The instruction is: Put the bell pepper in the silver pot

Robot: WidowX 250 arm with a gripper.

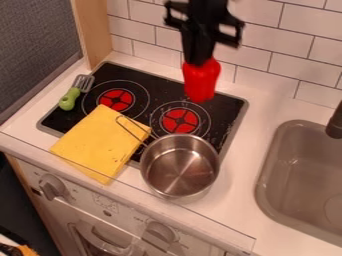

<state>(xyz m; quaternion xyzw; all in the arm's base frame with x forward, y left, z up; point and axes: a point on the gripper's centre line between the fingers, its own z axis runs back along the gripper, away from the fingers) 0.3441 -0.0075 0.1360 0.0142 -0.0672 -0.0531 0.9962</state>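
Observation:
High over the back right of the stove hangs the gripper, shut on the top of the red bell pepper. The pepper hangs upright in the air, in front of the tiled wall. Below and a little left of it, apart from it, the silver pot stands at the stove's front right edge. The pot is open at the top, with bare metal showing inside, and its wire handle points to the upper left.
A folded yellow cloth lies on the stove's front left, under the pot's handle. A green-handled spatula rests at the stove's left edge. On the right are a grey sink and a dark faucet.

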